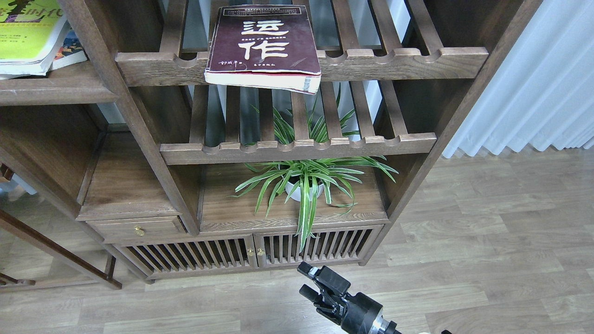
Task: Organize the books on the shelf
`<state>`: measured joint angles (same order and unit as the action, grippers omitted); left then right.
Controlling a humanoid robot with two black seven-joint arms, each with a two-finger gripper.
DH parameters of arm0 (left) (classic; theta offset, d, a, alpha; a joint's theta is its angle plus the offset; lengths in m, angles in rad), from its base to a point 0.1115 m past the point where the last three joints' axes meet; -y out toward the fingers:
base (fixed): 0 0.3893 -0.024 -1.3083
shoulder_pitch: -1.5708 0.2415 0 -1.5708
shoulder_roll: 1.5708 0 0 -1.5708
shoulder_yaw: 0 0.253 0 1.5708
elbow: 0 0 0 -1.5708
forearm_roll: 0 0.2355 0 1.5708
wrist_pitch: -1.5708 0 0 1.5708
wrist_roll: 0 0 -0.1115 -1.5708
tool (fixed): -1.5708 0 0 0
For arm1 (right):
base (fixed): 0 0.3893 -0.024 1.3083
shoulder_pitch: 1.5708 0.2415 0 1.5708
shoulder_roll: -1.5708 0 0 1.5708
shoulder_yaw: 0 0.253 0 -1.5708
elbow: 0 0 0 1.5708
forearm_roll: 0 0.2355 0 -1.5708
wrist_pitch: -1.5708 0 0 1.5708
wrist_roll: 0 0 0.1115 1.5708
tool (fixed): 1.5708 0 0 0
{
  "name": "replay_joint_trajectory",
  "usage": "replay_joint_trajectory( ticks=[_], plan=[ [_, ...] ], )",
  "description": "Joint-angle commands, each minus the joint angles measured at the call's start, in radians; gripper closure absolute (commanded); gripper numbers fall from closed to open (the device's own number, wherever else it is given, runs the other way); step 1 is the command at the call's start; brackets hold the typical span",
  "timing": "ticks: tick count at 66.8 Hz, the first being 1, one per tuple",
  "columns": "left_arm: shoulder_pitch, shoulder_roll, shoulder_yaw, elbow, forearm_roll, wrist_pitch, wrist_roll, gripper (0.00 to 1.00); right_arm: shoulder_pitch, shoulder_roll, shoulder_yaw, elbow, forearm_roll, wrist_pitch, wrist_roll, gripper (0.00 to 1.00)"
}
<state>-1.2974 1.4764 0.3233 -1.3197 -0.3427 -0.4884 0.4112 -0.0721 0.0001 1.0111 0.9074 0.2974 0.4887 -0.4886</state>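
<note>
Here, the maroon book [263, 46] lies flat on the upper slatted rack [408, 62].
Its near edge overhangs the rack's notched front rail. At top left the yellow book [25, 32] rests on the shelf atop another book [69, 48]. A potted plant [306, 181] stands in a lower compartment. The right gripper [310, 280] hangs low over the floor [487, 241], jaws spread and holding nothing. The left arm is out of sight.
</note>
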Motion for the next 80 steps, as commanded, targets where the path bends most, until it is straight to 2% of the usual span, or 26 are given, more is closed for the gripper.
replay_joint_trajectory(
  ticks=[1, 21, 22, 29, 34, 40, 46, 53, 67, 70, 80],
  plan=[
    [0.026, -0.047, 0.068, 0.002, -0.116, 0.0, -0.055, 0.01, 0.014, 0.0, 0.001, 0.007, 0.0, 0.0, 0.0, 0.01],
    [0.285, -0.243, 0.065, 0.002, -0.415, 0.0, -0.069, 0.01, 0.028, 0.0, 0.003, 0.008, -0.001, 0.0, 0.0, 0.0],
    [0.341, -0.308, 0.031, 0.008, -0.473, 0.0, -0.083, 0.01, 0.038, 0.0, 0.003, 0.008, -0.001, 0.0, 0.0, 0.0],
    [0.467, -0.445, -0.084, 0.066, -0.524, 0.0, -0.103, 0.02, 0.064, 0.0, 0.007, 0.014, 0.0, 0.0, 0.0, 0.0],
    [0.575, -0.554, -0.208, 0.14, -0.524, 0.0, -0.103, 0.02, 0.072, 0.0, 0.018, 0.036, 0.0, 0.0, 0.0, 0.0],
    [0.748, -0.763, -0.426, 0.284, -0.515, 0.0, -0.098, 0.02, 0.084, 0.0, 0.037, 0.093, 0.002, 0.0, 0.0, 0.0],
    [0.834, -0.915, -0.547, 0.388, -0.478, 0.0, -0.092, 0.02, 0.094, 0.0, 0.047, 0.159, 0.002, 0.0, 0.0, 0.0],
    [0.877, -1.011, -0.593, 0.441, -0.414, 0.0, -0.097, 0.01, 0.106, 0.0, 0.066, 0.234, -0.001, 0.0, 0.0, 0.0],
    [0.896, -1.108, -0.612, 0.467, -0.41, 0.0, -0.106, 0.01, 0.141, 0.0, 0.133, 0.341, -0.004, -0.002, 0.008, 0.01],
    [0.894, -1.157, -0.633, 0.523, -0.412, 0.0, -0.117, 0.01, 0.158, 0.0, 0.147, 0.384, -0.006, -0.05, 0.01, 0.01],
    [0.894, -1.185, -0.664, 0.548, -0.41, 0.0, -0.124, 0.01, 0.186, 0.0, 0.162, 0.447, -0.014, -0.14, 0.025, 0.01]
  ],
)
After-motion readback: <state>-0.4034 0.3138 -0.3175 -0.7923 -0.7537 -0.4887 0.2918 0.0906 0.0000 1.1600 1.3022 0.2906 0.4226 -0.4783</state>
